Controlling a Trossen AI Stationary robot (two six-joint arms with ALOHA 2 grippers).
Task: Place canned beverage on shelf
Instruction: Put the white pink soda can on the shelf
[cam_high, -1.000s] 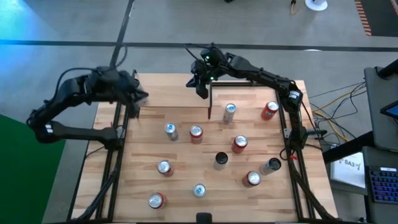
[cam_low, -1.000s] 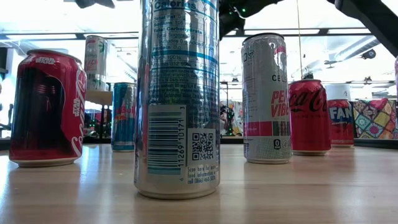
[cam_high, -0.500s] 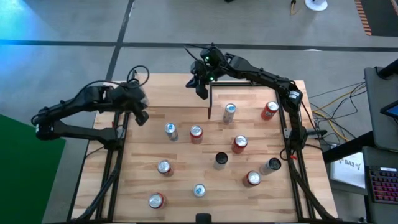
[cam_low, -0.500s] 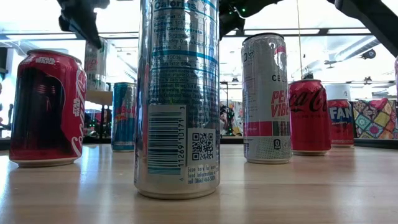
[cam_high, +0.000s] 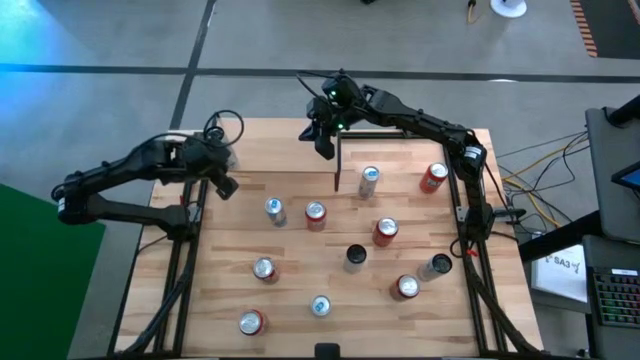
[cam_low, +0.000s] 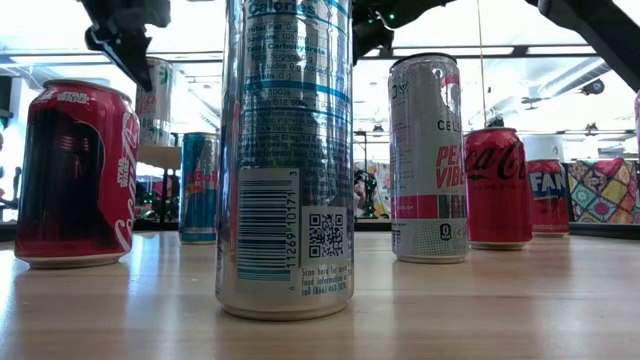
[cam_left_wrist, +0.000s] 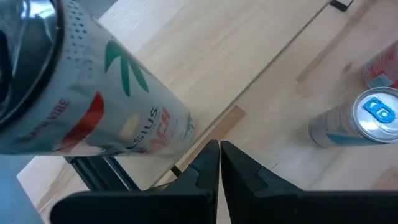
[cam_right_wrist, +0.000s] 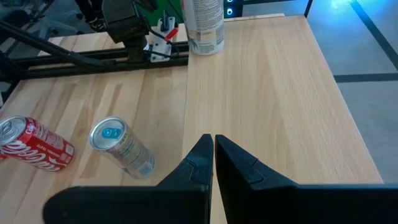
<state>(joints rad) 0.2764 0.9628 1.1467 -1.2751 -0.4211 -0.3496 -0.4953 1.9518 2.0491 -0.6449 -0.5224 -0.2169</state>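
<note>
Eleven cans (cam_high: 315, 215) crowd the table (cam_high: 250, 150); left gripper (cam_high: 226, 186) and right gripper (cam_high: 323, 147) hover clenched, empty.

Below me spreads the butcher-block tabletop (cam_high: 300, 250), its planks running across. Grey floor (cam_high: 100, 40) surrounds it, crossed by a dark line (cam_high: 100, 68). On my left stands a green panel (cam_high: 30, 270). On my right lie yellow cables (cam_high: 545, 155), a white paper tag (cam_high: 562, 265) and a keyboard (cam_high: 612, 295).
</note>
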